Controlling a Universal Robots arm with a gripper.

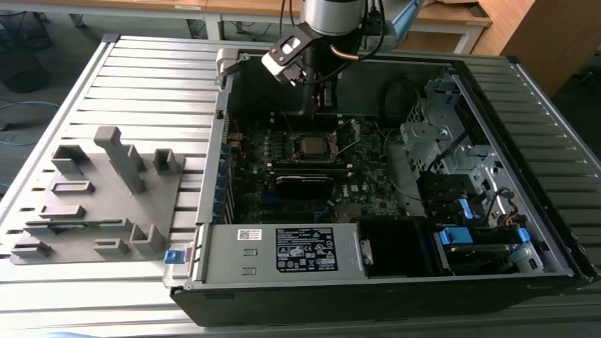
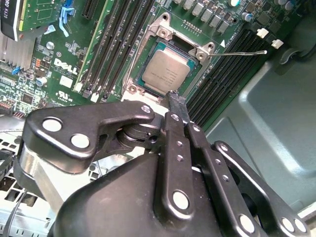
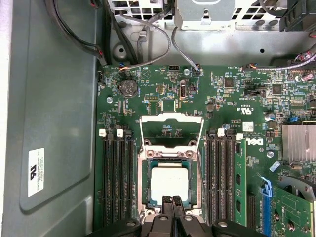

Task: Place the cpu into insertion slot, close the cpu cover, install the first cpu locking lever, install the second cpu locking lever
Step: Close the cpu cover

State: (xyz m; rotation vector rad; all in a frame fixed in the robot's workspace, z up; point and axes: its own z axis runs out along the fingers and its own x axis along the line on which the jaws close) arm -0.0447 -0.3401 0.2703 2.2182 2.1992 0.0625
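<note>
Chip [image 3: 169, 183] lies seated in socket [image 3: 145, 182], cover [image 3: 172, 118] raised; gripper [image 3: 173, 199] fingers clenched empty, seemingly touching chip edge.

An open computer case [image 1: 376, 299] is laid on a grey slatted table [image 1: 141, 77], with a grey moulded fixture [image 1: 94, 204] set beside it on the exterior view's left. In the first wrist view, a coin battery [image 3: 129, 88] is seen near black memory slots [image 3: 118, 177], and a finned heatsink [image 3: 298, 143] well apart.
</note>
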